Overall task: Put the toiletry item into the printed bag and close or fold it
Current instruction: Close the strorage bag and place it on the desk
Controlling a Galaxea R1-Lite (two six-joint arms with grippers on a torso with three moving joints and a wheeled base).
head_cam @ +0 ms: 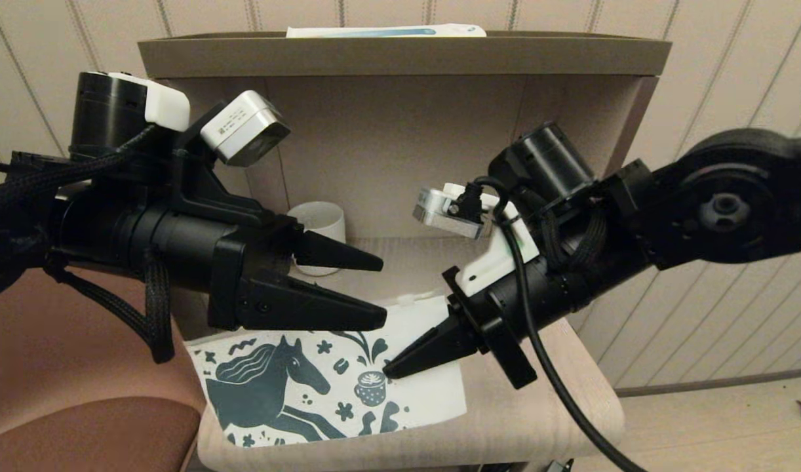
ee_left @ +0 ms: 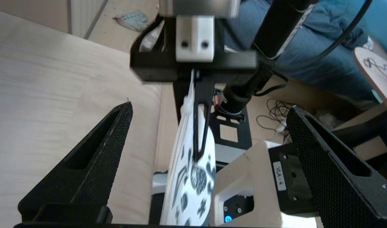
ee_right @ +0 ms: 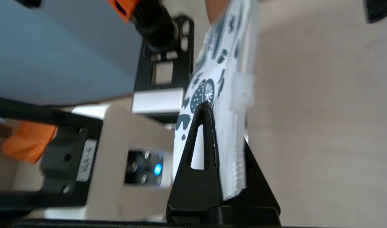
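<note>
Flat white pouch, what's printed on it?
Dark teal horse, cup and stars; head view.

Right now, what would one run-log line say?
right gripper: shut on white horse-printed pouch, lifted on edge | left gripper: open, beside pouch | small white tube: on top of shelf

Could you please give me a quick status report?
Right gripper shut on printed bag. Left gripper open, above bag. Toiletry item on top of shelf. Mug behind, clear.

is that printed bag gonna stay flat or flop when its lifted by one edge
Probably floppy: the printed bag looks thin and flat, and the right pincer is shut on one edge only, so the rest likely sags. It seems light. The left pincer is open beside it and could support it.
</note>
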